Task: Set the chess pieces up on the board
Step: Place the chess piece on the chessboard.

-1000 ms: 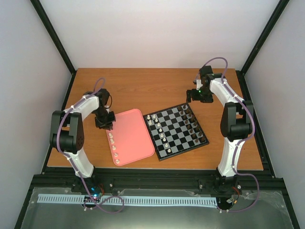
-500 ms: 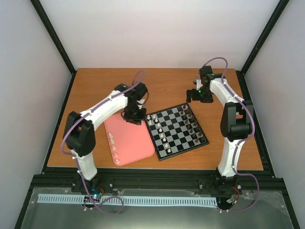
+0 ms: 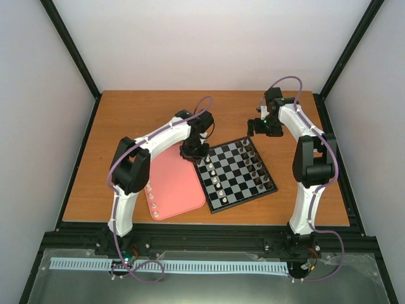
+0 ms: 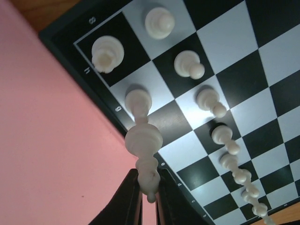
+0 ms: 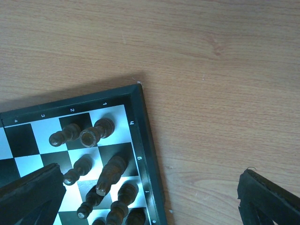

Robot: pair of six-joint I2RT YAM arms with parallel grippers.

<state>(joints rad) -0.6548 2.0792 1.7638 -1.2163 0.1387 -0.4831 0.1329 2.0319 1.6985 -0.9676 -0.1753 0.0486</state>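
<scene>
Pinching chess piece (image 4: pixel 143 138), left end effector (image 4: pixel 149 183)

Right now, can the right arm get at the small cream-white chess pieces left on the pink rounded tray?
Probably not easily. The cream-white chess pieces sit at the left edge of the pink tray, beyond the black-and-silver chessboard from the open right gripper.

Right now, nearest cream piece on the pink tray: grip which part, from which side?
Take the nearest cream piece by its head, from straight above. It looks upright, in a tight row along the left edge of the pink tray, so close the end effector across the row, not along it.
</scene>
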